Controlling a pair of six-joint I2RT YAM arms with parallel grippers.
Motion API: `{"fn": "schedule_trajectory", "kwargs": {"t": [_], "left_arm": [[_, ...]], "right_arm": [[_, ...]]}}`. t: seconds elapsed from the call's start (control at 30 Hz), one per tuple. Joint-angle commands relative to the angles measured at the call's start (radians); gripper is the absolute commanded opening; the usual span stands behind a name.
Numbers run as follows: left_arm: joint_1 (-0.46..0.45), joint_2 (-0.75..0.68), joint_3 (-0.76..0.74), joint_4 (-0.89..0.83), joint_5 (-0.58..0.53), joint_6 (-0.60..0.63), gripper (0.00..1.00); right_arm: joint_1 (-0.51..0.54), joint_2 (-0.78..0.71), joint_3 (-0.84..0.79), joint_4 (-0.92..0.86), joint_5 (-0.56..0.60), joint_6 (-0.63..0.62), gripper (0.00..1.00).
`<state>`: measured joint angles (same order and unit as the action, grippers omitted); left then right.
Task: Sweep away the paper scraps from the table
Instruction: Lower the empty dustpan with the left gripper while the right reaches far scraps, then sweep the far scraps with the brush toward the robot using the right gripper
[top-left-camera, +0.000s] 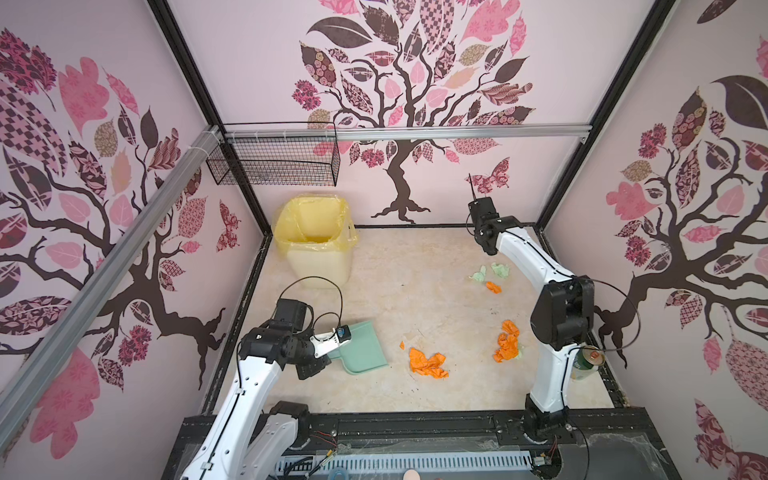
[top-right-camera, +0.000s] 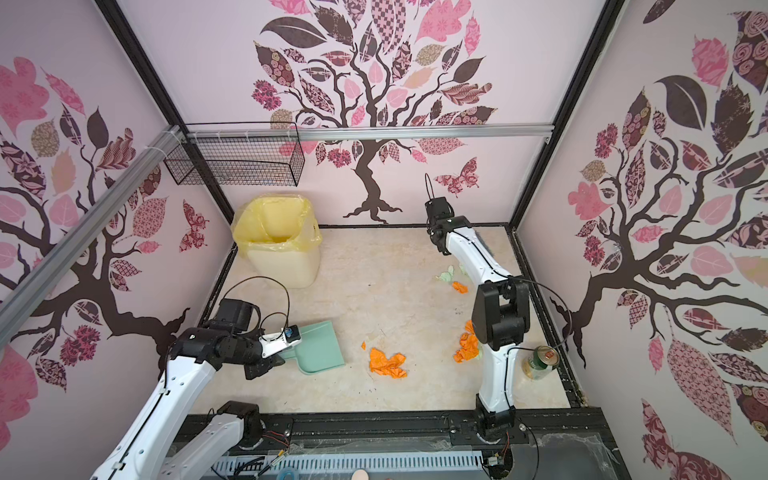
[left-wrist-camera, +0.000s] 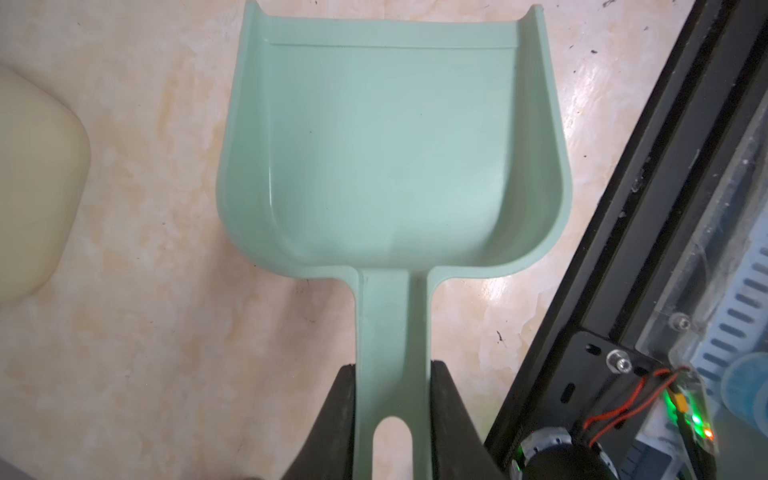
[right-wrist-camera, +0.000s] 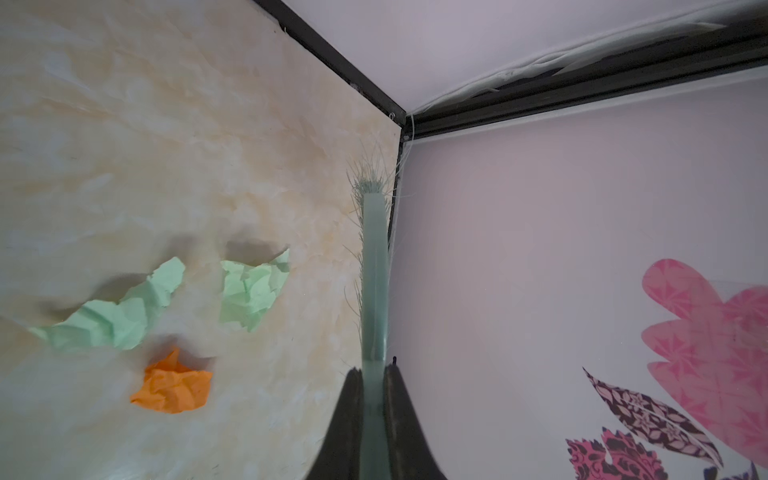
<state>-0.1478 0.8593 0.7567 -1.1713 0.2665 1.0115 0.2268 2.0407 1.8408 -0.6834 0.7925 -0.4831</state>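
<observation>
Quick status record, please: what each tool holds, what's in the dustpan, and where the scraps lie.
left tool: shut on handle of mint-green plastic dustpan
right tool: shut on handle of pale teal bristle brush, at far right corner
dustpan contents: none
crumpled orange and mint paper scraps: visible ones all on beige marble-look table
nearest dustpan: large orange scrap
near brush: two mint scraps, small orange scrap
bin: cream bin with yellow liner, far left
</observation>
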Motion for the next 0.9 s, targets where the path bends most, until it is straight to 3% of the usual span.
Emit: {"fn": "schedule_trajectory", "kwargs": {"t": [0.0, 0.2, 0.47, 0.87], "left_arm": [[-0.026, 0.008, -0.065, 0.129, 0.014, -0.064, 0.0], [-0.063, 0.047, -0.139, 0.238, -0.027, -0.068, 0.0], [-0.065, 0.123, -0.127, 0.287, -0.016, -0.075, 0.0], [-0.065, 0.245, -0.064, 0.302, -0.009, -0.076, 0.0]], "right_arm": [[-0.005, 0.098, 0.023, 0.13, 0.043, -0.11, 0.0], [0.014, 0.184, 0.017, 0.063, 0.043, -0.058, 0.0], [0.143, 0.011, -0.321, 0.104, 0.036, 0.007, 0.0], [0.475, -0.176, -0.424, -0.262, -0.063, 0.395, 0.0]]}}
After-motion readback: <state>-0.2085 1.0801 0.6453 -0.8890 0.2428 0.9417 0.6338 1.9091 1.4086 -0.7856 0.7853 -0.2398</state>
